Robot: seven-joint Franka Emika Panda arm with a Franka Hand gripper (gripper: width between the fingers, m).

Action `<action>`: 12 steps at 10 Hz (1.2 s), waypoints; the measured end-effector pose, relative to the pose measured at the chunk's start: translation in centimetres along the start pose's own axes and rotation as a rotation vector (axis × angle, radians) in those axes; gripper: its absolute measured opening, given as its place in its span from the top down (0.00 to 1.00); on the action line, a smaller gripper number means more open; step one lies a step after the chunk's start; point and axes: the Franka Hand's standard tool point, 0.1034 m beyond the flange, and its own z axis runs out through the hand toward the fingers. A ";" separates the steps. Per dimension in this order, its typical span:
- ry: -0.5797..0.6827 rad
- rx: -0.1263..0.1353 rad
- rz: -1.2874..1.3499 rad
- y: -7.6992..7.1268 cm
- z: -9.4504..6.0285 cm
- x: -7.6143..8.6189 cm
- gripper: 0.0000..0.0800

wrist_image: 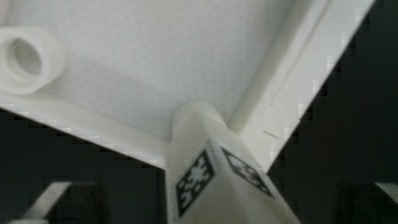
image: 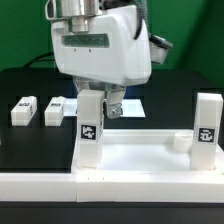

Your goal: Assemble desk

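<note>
White desk slab (image: 140,152), two upright tagged legs (image: 90,125)

Desk slab with two legs standing, two lying loose.
The white slab (image: 140,152) lies flat, rim up, with a round socket (wrist_image: 22,58) open in one corner. The left leg (image: 91,122), tagged, stands upright at the slab's corner on the exterior view's left, and the right leg (image: 208,124) stands upright at the right corner. Off the slab, further left, the third leg (image: 22,110) and the fourth leg (image: 55,110) lie side by side.
</note>
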 end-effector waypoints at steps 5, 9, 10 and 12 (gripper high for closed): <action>0.011 -0.025 -0.453 0.1 -0.2 0.8 0.19; 0.028 -0.034 -0.687 -0.2 -0.6 2.0 0.32; 0.028 -0.034 -0.687 -0.1 -0.6 2.0 0.51; 0.029 -0.029 -0.541 -0.2 -0.6 2.0 0.64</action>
